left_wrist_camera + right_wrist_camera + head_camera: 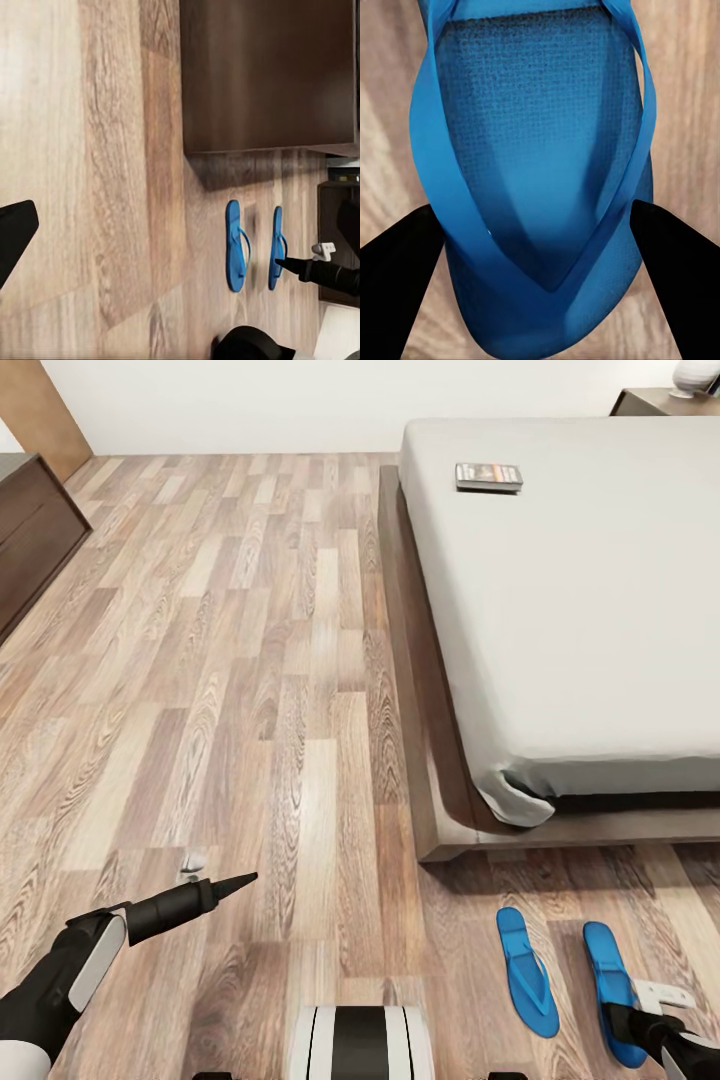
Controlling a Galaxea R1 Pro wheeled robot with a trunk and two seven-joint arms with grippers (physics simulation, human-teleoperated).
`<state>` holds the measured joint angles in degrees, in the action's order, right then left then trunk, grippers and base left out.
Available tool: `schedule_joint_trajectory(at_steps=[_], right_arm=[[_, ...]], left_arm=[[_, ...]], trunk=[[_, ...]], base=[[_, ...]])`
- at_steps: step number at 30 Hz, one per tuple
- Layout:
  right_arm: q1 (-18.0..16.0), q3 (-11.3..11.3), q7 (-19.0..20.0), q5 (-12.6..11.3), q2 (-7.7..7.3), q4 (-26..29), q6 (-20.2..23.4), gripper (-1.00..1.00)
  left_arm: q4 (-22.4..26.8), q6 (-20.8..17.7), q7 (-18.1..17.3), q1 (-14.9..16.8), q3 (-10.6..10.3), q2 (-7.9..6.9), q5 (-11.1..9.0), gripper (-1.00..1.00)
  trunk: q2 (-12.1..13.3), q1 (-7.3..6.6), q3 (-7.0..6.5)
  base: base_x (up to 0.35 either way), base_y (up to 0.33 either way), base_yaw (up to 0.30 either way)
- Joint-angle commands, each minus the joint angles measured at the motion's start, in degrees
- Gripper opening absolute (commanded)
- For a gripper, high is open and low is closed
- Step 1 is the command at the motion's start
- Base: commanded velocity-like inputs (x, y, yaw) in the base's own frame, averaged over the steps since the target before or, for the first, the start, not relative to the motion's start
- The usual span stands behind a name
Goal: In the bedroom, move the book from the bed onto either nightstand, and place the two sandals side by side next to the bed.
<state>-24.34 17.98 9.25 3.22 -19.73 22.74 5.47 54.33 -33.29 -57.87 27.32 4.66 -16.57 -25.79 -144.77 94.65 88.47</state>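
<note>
A: Why is the right gripper (540, 247) low at the foot of the bed (560, 610)?
B: Its fingers are closed on the right sandal (612, 985), gripping it; the left sandal (527, 970) lies beside it.
A: The book (489, 477)?
B: On the mattress. Whether the left gripper (235, 882) is open, I cannot tell.

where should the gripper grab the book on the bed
Take the book by one long edge, from above. It is thin and lies flat on the mattress of the bed, near its floor-side edge, so fingers probably need to pinch across its narrow width.
</note>
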Motion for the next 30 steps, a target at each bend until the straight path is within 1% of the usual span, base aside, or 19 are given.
schedule_joint_trajectory(at_steps=[1,3,4,6,7,10,12,16,20,22,25,26,30], right_arm=[[0.0,0.5,0.3,0.4,0.04,0.3,0.4,-1.00],[0.0,0.5,0.3,0.3,0.04,1.0,0.6,-1.00],[0.0,0.5,0.2,0.3,0.08,1.7,0.7,-1.00],[-0.1,0.5,0.2,0.3,0.11,4.3,2.4,-1.00],[-0.1,0.5,0.1,0.3,0.12,5.9,4.3,-1.00],[-0.1,0.4,0.1,0.3,0.15,11.7,11.8,-1.00],[-0.1,0.4,0.2,0.3,0.14,14.6,15.1,-1.00],[-0.1,0.4,0.4,0.2,0.27,16.3,16.9,-1.00],[-0.1,0.4,0.5,0.2,1.40,16.8,17.3,-1.00],[-0.1,0.3,0.6,0.1,1.70,16.8,17.3,-1.00],[-0.1,-0.7,2.4,0.0,1.94,16.8,17.4,-1.00],[-0.1,-1.8,4.4,0.1,2.03,16.8,17.4,-1.00],[-0.1,-2.2,5.4,0.3,1.99,16.8,17.4,-1.00]], left_arm=[[0.0,-0.5,-0.1,0.0,0.0,0.00,-0.3,1.00],[0.0,-0.5,0.0,0.0,0.0,0.14,-0.3,1.00],[0.0,-0.5,0.1,0.0,0.0,0.44,-0.3,1.00],[0.0,-0.5,0.1,0.0,0.0,0.99,-0.3,1.00],[0.0,-0.5,0.1,0.0,0.0,1.16,-0.2,1.00],[0.0,-0.5,0.2,0.0,0.0,1.43,-0.2,1.00],[0.0,-0.5,0.2,0.0,0.0,1.49,-0.2,1.00],[0.0,-0.5,0.2,0.0,0.0,1.53,-0.3,1.00],[0.0,-0.5,0.1,0.0,0.1,1.54,-0.3,1.00],[0.0,-0.5,0.0,0.0,0.1,1.54,-0.3,1.00],[0.0,-0.5,0.0,0.0,0.1,1.54,-0.3,1.00],[0.0,-0.5,0.0,0.0,0.1,1.54,-0.3,1.00],[0.0,-0.5,0.0,0.0,0.1,1.54,-0.3,1.00]], trunk=[[0.0,-0.01,0.03],[0.0,-0.01,0.03],[0.0,-0.01,0.03],[0.0,-0.01,0.03],[0.0,-0.01,0.03],[0.0,-0.01,0.03],[0.0,-0.01,0.03],[0.0,-0.01,0.03],[0.0,-0.01,0.03],[0.0,-0.01,0.03],[0.0,-0.01,0.03],[0.0,-0.01,0.03],[0.0,-0.01,0.03]], base=[[0.000,0.000,0.000],[0.000,0.000,0.000],[0.000,0.000,0.000],[0.000,0.000,0.000],[0.000,0.000,0.000],[0.000,0.000,0.000],[0.000,0.000,0.000],[0.000,0.000,0.000],[0.000,0.000,0.000],[0.000,0.000,0.000],[0.000,0.000,0.000],[0.000,0.000,0.000],[0.000,0.000,0.000]])
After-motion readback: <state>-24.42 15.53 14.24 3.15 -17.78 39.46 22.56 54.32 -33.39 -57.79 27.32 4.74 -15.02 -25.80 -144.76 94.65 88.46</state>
